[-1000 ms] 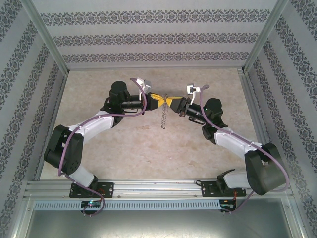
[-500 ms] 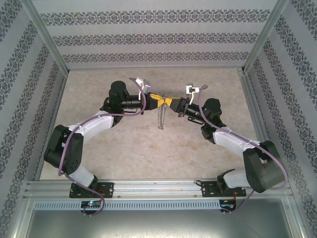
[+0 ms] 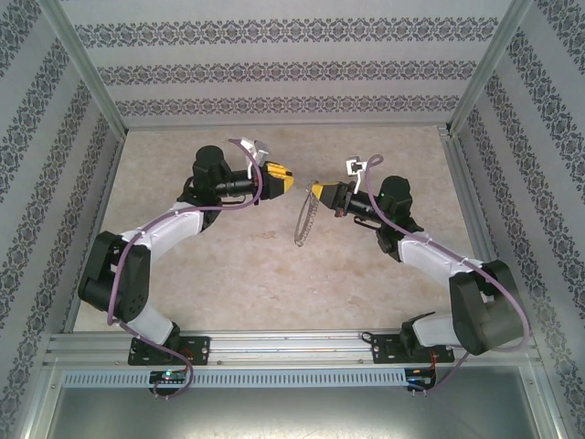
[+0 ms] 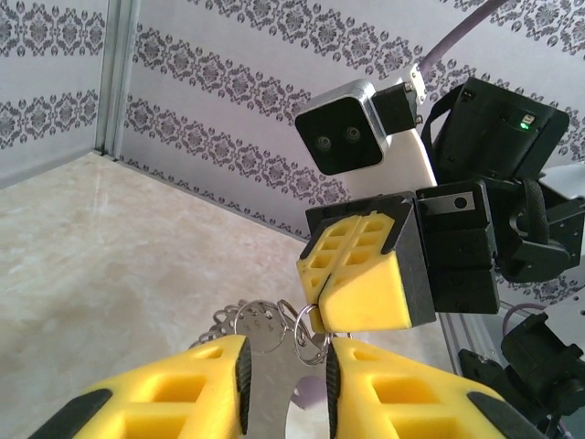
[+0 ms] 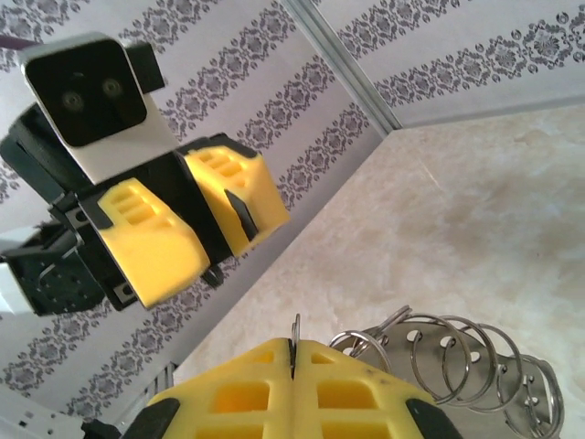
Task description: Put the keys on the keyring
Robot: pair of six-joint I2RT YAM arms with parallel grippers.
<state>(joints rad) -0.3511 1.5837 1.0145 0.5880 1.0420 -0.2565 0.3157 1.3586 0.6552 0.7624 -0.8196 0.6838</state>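
Note:
The keyring (image 3: 304,219) is a thin silvery hoop strung with several small rings. It hangs above the table from my right gripper (image 3: 316,192), which is shut on its top. In the right wrist view the shut pads (image 5: 294,347) pinch a thin ring edge, and the other rings (image 5: 457,366) fan out to the right. My left gripper (image 3: 281,180) stands a short way left of the ring, open with nothing between its fingers. From the left wrist its open gripper (image 4: 286,355) frames the rings (image 4: 274,322). A pale lilac patch (image 4: 311,395) below them is background seen through the hoop.
Patterned walls and metal corner posts (image 3: 87,91) close in the beige table (image 3: 274,274) on three sides. The aluminium rail (image 3: 292,346) with both arm bases runs along the near edge. The two grippers face each other closely above mid-table.
My left gripper has opened, let go of the keyring and drawn back to the left. The ring now hangs from the shut right gripper alone and has swung slightly.

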